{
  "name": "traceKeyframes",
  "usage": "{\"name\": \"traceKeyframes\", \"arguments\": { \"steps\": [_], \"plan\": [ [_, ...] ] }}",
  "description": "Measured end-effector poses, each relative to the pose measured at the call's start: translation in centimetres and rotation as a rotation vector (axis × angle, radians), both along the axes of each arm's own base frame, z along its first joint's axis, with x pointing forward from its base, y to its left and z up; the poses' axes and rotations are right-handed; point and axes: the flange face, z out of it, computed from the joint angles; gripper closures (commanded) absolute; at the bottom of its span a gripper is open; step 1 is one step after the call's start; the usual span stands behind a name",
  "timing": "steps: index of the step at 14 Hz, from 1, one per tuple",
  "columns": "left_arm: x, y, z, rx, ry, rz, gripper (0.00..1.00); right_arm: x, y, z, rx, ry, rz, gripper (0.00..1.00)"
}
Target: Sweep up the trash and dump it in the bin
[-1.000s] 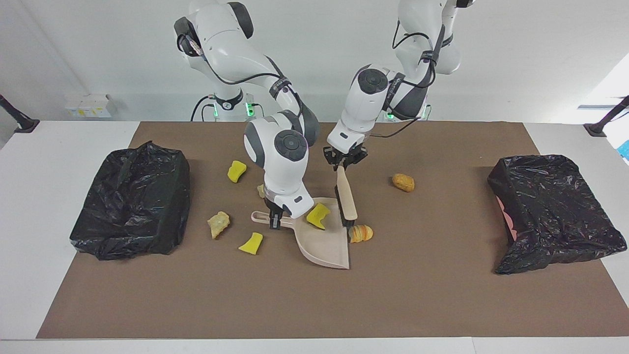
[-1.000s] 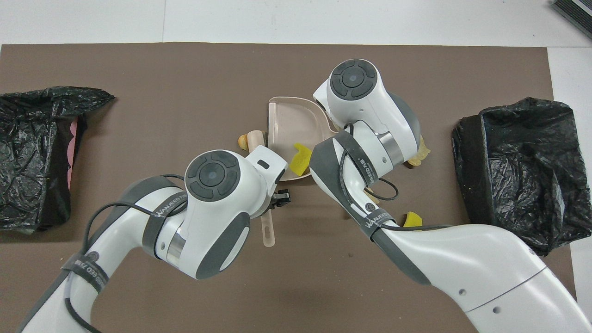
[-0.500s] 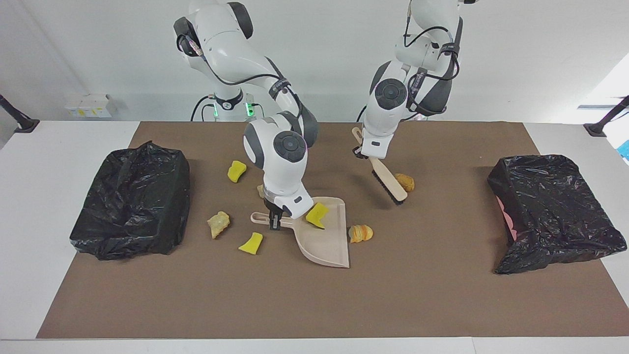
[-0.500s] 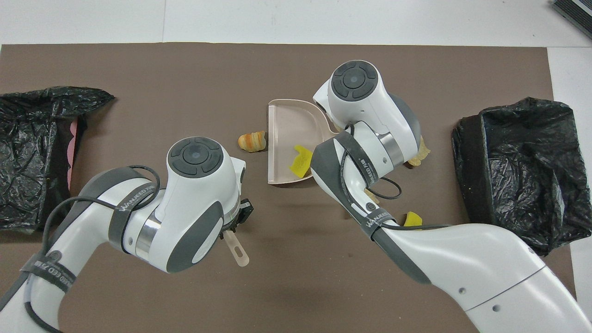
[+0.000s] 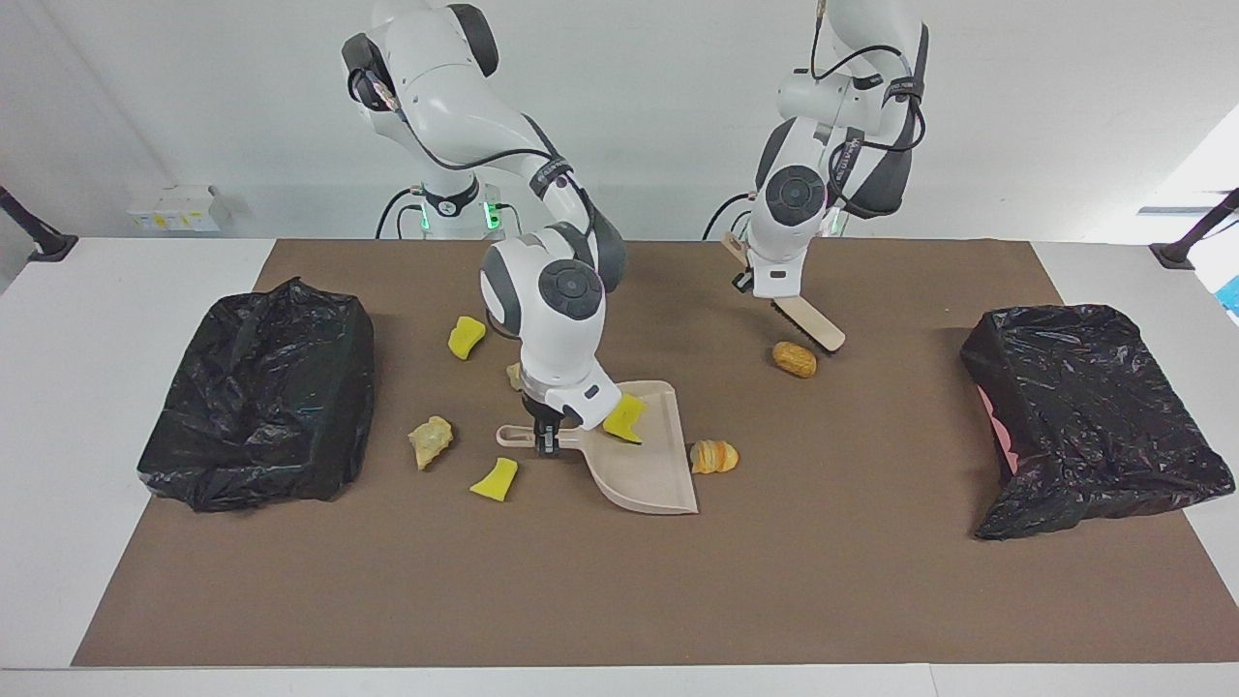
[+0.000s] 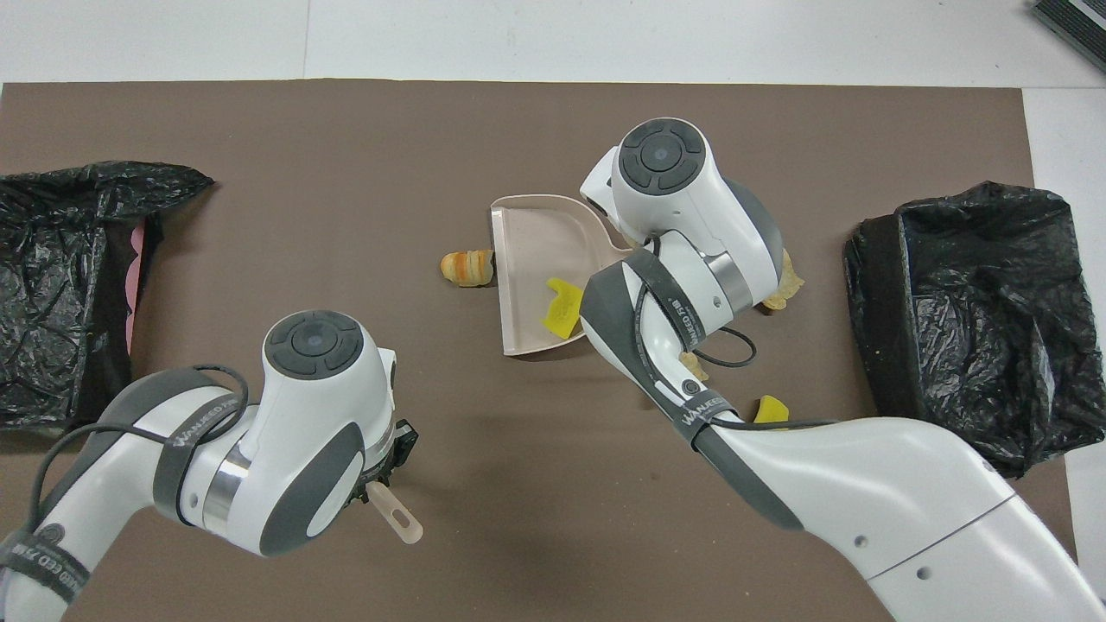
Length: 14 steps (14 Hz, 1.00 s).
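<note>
A brown mat (image 5: pixel 619 590) covers the table, with one black-bagged bin (image 5: pixel 256 397) at the right arm's end and another black-bagged bin (image 5: pixel 1094 416) at the left arm's end. The beige dustpan (image 5: pixel 649 465) lies mid-mat; everything else is placed from it.

The right gripper (image 5: pixel 545 426) is down at the dustpan's handle, jaws pinched on it. The left gripper (image 5: pixel 774 290) hangs in the air toward the left arm's end from the dustpan, jaws clamped on the beige brush (image 5: pixel 811 324), which slants down over a tan chunk (image 5: pixel 794 359).

The trash lies apart from both pairs of jaws: one yellow sponge piece (image 5: pixel 624 416) in the dustpan, beside the right gripper; an orange-brown chunk (image 5: pixel 714 456) just outside the pan's open lip; four more pieces toward the right arm's end: a yellow piece (image 5: pixel 467 336), two tan scraps (image 5: pixel 431 440) and a yellow wedge (image 5: pixel 495 480).
</note>
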Motion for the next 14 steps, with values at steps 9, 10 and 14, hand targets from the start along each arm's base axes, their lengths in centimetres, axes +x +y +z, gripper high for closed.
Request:
{"name": "traceKeyframes", "arguments": {
  "steps": [9, 10, 14],
  "plan": [
    [4.6, -3.2, -0.7, -0.227, -0.242, -0.062, 1.00, 0.0, 0.0, 0.0, 0.001, -0.001, 0.001, 1.00],
    [5.5, -3.9, -1.0, -0.238, -0.256, -0.069, 1.00, 0.0, 0.0, 0.0, 0.002, -0.003, 0.001, 1.00],
    [8.7, -6.5, -2.3, -0.283, -0.336, -0.105, 1.00, 0.0, 0.0, 0.0, 0.002, -0.004, 0.001, 1.00]
  ]
}}
